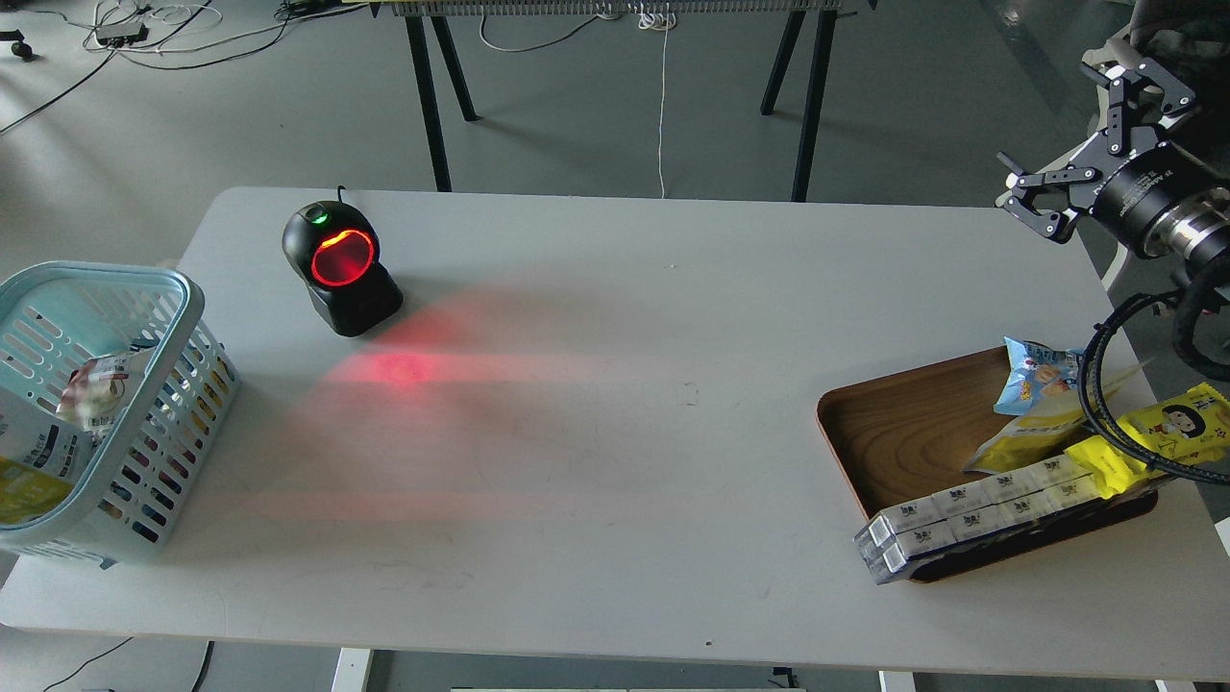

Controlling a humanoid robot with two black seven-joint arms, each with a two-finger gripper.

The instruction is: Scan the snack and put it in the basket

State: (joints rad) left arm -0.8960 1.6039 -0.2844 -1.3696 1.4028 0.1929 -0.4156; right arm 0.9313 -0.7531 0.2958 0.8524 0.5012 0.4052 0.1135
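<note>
The light blue basket (183,298) stands at the table's left edge. The yellow-and-white snack pouch (34,459) lies inside it against the near left side, cut off by the view's edge, next to another crumpled packet (96,392). No gripper touches it. My right gripper (1067,139) is open and empty, raised above the table's far right corner, well above the wooden tray. My left gripper is out of view.
A black barcode scanner (338,269) with a glowing red window stands at the back left and casts red light on the table. A brown wooden tray (898,432) at the right holds a blue packet (1033,375), a yellow cartoon-face wrapper (1168,428), another yellowish pouch and white boxes (961,509).
</note>
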